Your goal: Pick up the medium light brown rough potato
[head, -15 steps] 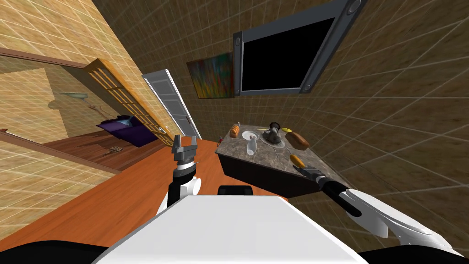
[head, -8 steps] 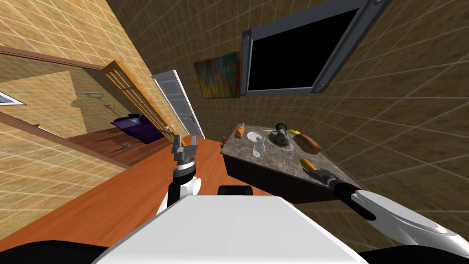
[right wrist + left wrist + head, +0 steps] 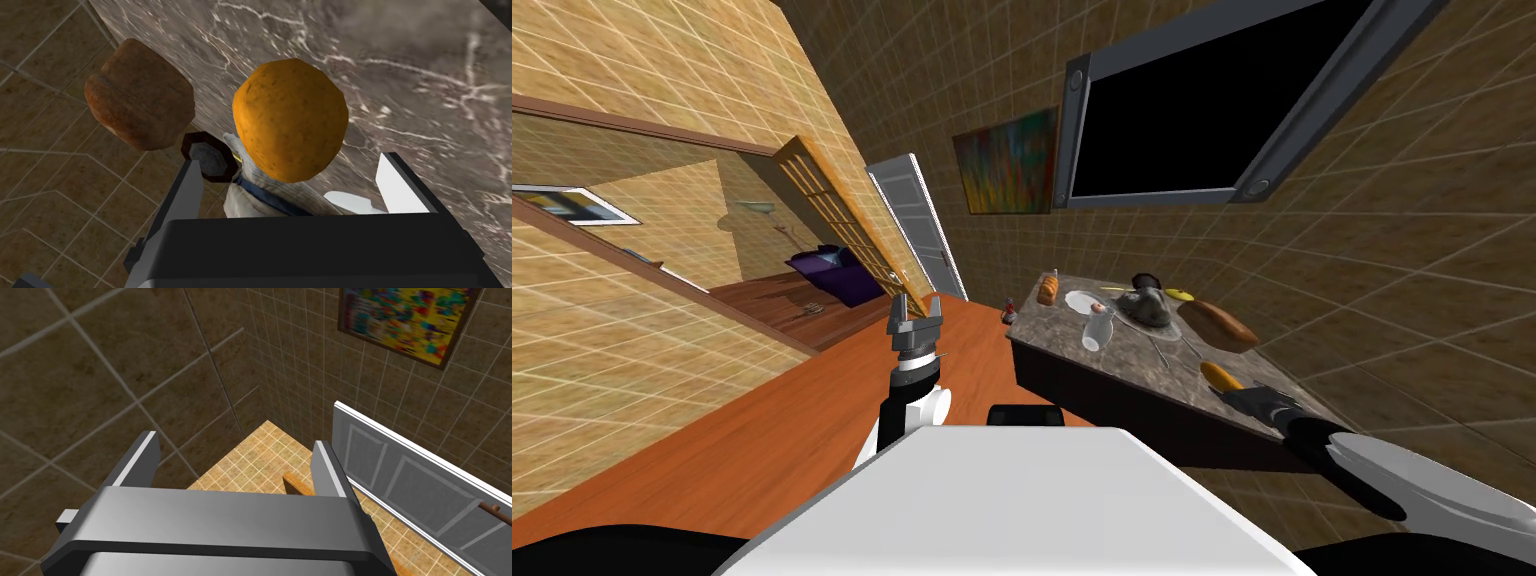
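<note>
Potato: a rounded, orange-brown, finely speckled potato [image 3: 290, 120] lies on a grey-brown table [image 3: 425, 75] with a white-veined, marble-look top, near the table's near edge.
Right pincer: the right pincer [image 3: 290, 164] is spread. One thin grey blade stands on either side of the potato, and both are apart from its skin. Nothing is pinched yet.
From the head: the table stands at about 2 o'clock. The right pincer sits at 4 o'clock of the potato and points in over the table's near corner.
Neighbours: a dark brown, rounded loaf of bread [image 3: 140, 92] lies at 12 o'clock of the potato, near it but apart. A small dark octagonal cap [image 3: 210, 157] and a pale object with a blue band [image 3: 255, 197] show beyond one blade. I cannot tell how near they are.
Left pincer: the left pincer [image 3: 235, 463] is spread and empty, raised over the orange-brown floor [image 3: 812, 420] at 9 o'clock of the table.
Step, as I judge it: closing on the potato comes next.
Risk, slip: the potato is round and the blades are thin, so a pinch away from its widest part could squeeze it out.
Risk, roll: if one blade arrives first, it could nudge the potato toward the edge and off the table.
Risk, knock: a blade swinging wide could strike the loaf or the cap.
Risk, scrape: closing too low could drag the blades on the table.
</note>
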Robot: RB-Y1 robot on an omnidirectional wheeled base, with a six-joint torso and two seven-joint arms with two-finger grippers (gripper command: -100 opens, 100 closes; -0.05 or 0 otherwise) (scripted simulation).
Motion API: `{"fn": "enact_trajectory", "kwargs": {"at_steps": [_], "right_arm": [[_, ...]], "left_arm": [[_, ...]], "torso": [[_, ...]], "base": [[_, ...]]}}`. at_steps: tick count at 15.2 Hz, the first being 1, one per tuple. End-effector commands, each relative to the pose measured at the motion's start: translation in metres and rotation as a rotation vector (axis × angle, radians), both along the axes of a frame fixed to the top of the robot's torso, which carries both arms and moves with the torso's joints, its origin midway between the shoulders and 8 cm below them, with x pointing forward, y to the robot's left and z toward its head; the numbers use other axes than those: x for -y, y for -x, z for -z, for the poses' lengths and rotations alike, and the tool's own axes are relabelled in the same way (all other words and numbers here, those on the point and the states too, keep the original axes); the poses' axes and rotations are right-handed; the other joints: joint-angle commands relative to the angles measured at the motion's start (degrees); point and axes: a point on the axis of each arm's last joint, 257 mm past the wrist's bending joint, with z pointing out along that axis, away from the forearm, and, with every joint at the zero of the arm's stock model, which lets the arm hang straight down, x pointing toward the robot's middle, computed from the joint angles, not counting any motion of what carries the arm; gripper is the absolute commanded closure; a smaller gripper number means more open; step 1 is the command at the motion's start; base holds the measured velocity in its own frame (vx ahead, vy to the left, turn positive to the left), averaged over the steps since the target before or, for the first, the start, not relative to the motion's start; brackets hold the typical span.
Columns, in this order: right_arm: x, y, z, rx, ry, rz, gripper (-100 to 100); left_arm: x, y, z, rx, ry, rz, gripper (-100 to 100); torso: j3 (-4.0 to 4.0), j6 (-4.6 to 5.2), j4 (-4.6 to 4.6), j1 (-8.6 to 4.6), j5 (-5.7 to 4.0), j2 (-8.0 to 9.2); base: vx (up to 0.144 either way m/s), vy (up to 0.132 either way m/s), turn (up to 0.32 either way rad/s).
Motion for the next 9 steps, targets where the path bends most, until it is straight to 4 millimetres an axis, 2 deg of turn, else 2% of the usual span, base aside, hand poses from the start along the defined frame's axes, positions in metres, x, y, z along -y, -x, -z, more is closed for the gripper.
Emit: {"fn": "enact_trajectory", "kwargs": {"at_steps": [1,2,3,4,9], "right_arm": [[0.011,0.022,0.009,-0.054,0.026,0.013,-100],[0.004,0.011,0.005,-0.026,0.014,0.006,-100],[0.016,0.022,0.009,-0.034,0.013,0.045,-100],[0.016,0.022,0.009,-0.034,0.013,0.045,-100],[0.043,0.045,0.016,-0.036,0.001,0.149,-100]], "left_arm": [[0.000,0.000,0.000,0.000,0.000,0.000,0],[0.000,0.000,0.000,0.000,0.000,0.000,0],[0.000,0.000,0.000,0.000,0.000,0.000,0],[0.000,0.000,0.000,0.000,0.000,0.000,0],[0.000,0.000,0.000,0.000,0.000,0.000,0]], "torso": [[0.00,0.00,0.00,0.00,0.00,0.00],[0.00,0.00,0.00,-0.10,-0.02,-0.01],[0.02,0.00,0.01,-0.17,-0.03,0.03],[0.09,-0.08,0.03,-0.20,-0.05,0.17],[0.41,-0.03,0.16,-0.30,-0.07,0.71]], "base": [[0.053,0.015,0.074],[0.031,0.003,0.016],[-0.036,0.006,0.240],[-0.093,-0.001,0.295],[-0.142,-0.009,0.278]]}}
